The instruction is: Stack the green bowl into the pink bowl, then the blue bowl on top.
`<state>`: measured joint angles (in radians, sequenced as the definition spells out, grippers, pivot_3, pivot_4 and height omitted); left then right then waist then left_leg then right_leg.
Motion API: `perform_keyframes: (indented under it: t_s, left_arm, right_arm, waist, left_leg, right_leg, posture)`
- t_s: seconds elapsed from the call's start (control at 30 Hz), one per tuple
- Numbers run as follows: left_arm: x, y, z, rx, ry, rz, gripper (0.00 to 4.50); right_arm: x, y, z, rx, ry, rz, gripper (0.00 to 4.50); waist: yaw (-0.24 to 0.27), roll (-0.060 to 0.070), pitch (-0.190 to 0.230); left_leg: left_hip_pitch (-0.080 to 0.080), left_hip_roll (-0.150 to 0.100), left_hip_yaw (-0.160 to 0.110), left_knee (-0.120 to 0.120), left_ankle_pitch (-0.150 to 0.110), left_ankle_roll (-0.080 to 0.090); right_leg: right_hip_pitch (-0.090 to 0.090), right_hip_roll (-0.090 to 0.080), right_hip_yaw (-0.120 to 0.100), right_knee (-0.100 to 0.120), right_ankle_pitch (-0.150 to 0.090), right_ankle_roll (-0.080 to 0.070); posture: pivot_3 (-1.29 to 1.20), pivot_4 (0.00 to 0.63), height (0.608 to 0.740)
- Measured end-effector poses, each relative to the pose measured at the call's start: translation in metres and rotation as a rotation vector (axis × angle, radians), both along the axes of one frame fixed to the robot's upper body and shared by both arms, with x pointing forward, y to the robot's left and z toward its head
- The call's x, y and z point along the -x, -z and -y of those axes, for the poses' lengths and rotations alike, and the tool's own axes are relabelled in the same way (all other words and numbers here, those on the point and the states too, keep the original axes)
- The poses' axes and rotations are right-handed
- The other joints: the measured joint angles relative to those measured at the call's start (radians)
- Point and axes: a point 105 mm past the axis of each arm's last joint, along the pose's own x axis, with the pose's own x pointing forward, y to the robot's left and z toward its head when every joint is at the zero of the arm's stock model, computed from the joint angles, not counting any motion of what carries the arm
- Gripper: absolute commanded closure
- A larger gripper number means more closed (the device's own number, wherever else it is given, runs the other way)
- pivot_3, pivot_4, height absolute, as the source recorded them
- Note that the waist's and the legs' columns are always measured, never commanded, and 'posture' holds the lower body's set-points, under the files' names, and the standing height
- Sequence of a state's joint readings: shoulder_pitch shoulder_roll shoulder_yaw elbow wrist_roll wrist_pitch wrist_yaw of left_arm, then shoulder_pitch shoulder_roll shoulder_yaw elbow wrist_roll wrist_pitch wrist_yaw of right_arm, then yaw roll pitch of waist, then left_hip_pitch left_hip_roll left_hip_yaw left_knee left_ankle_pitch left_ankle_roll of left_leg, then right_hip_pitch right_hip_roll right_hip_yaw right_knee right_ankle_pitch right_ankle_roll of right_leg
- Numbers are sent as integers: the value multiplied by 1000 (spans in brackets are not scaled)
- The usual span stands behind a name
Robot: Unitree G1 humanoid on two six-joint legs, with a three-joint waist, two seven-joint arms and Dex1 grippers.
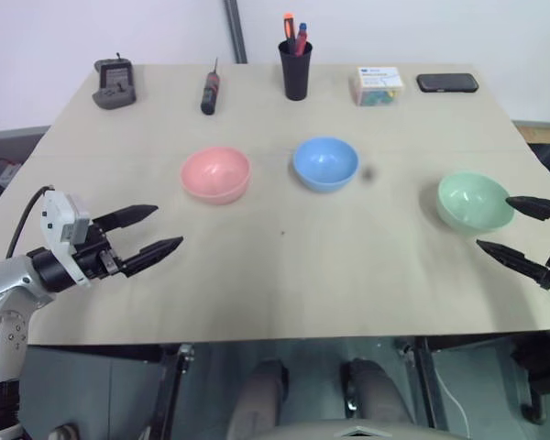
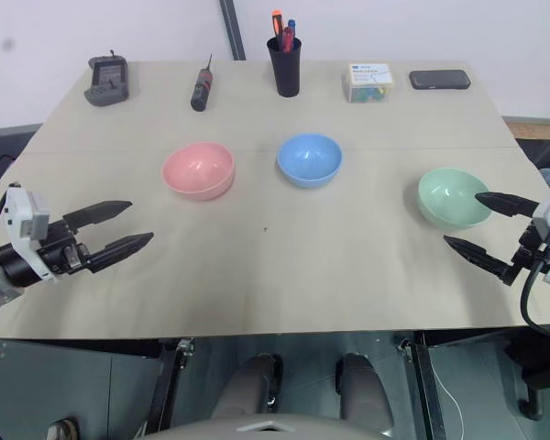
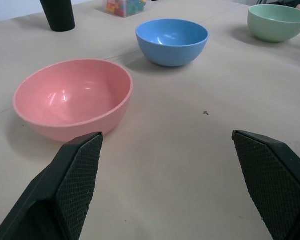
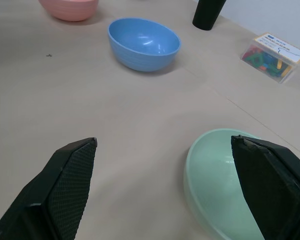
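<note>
Left eye view: three small round plastic bowls are seen apart on the beige tabletop [image 1: 284, 275], the salmon-pink bowl [image 1: 216, 173] left of centre, the light-blue bowl [image 1: 325, 163] just right of centre, and the pale mint-green bowl [image 1: 474, 201] at the right. At the lower left the left gripper [image 1: 156, 229] is held with its black fingers spread wide and empty, well apart from the pink bowl. At the right edge the right gripper [image 1: 522, 231] is likewise spread and empty, one finger over the green bowl's rim.

Three bowls: one pink bowl [image 1: 215, 174], one blue bowl [image 1: 325, 163], one green bowl [image 1: 474, 202]. One black cup [image 1: 295, 70], one phone [image 1: 447, 82], one clear box [image 1: 378, 85].
</note>
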<state>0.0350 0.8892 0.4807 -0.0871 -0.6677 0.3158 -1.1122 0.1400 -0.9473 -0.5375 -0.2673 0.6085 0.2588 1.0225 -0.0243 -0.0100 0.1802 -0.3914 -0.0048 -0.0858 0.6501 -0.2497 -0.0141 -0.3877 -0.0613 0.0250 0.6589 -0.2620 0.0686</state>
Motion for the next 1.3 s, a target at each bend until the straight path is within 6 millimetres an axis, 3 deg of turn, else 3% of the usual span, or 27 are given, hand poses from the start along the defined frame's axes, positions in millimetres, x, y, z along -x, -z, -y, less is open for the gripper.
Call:
perform_keyframes:
  t_s: [0.2,0.33,0.43,0.47,0.6,0.73,0.83,0.87,0.9,0.97,1.1,1.3]
  left_arm:
    - [-5,-9,8,29,21,47,117]
    - [-4,-8,18,47,76,50,117]
    - [-3,-10,36,62,154,68,117]
    - [-2,-11,57,85,224,91,117]
    - [2,-12,99,114,360,123,117]
    - [-1,-16,106,117,348,150,117]
    - [-23,-14,97,34,129,191,117]
    - [-34,-12,89,-26,11,203,117]
    - [-50,-6,75,-144,-180,205,117]
    - [-63,-1,67,-267,-296,197,117]
    - [-78,-3,75,-461,-308,161,117]
    - [-93,-2,83,-576,-305,98,117]
  right_arm:
    - [-11,-2,-2,29,41,39,0]
    - [-21,7,-7,48,70,15,0]
    - [-33,11,-11,91,105,19,0]
    - [-46,17,-16,113,124,20,0]
    - [-70,44,-26,106,166,-48,0]
    - [-80,55,-31,111,182,-68,0]
    - [-80,44,-53,67,97,30,0]
    - [-74,38,-64,18,37,62,0]
    - [-59,28,-89,-71,-100,104,0]
    - [-44,14,-111,-133,-238,144,0]
    - [-30,-7,-127,-198,-362,173,0]
    - [-25,-24,-139,-236,-436,200,0]
  waist:
    - [4,0,0]
    - [6,0,0]
    - [8,0,0]
    - [8,0,0]
    - [8,-1,0]
    - [9,0,0]
    - [8,0,0]
    - [11,-1,0]
    - [11,-1,0]
    - [11,-1,0]
    - [12,-2,0]
    - [5,-2,0]
  left_leg:
    - [0,0,0,0,0,0]
    - [-1,0,1,0,0,0]
    - [-1,0,1,0,0,0]
    - [0,0,1,1,0,0]
    - [-2,0,1,1,0,0]
    - [-6,0,1,1,0,0]
    - [-6,0,2,1,0,0]
    - [-6,-1,1,1,0,0]
    - [-6,0,0,1,0,0]
    - [-6,-1,0,2,0,0]
    - [-6,-2,-1,3,0,0]
    - [-6,0,0,2,0,0]
  right_leg:
    - [0,0,0,0,0,0]
    - [-1,0,0,0,0,0]
    - [-1,0,1,0,0,0]
    - [-1,0,1,0,0,0]
    - [-3,0,1,2,0,0]
    - [-7,0,2,3,0,0]
    - [-7,0,2,2,0,0]
    - [-7,1,2,2,0,0]
    - [-7,1,2,2,0,0]
    - [-7,2,1,3,1,0]
    - [-6,1,1,4,1,0]
    - [-7,3,1,4,1,0]
  posture:
    - [0,150,740]
    - [0,150,740]
    - [0,150,740]
    - [0,150,740]
    - [0,150,740]
    - [0,150,740]
    - [0,150,740]
    - [0,150,740]
    - [0,150,740]
    - [0,150,740]
    - [0,150,740]
    - [0,150,740]
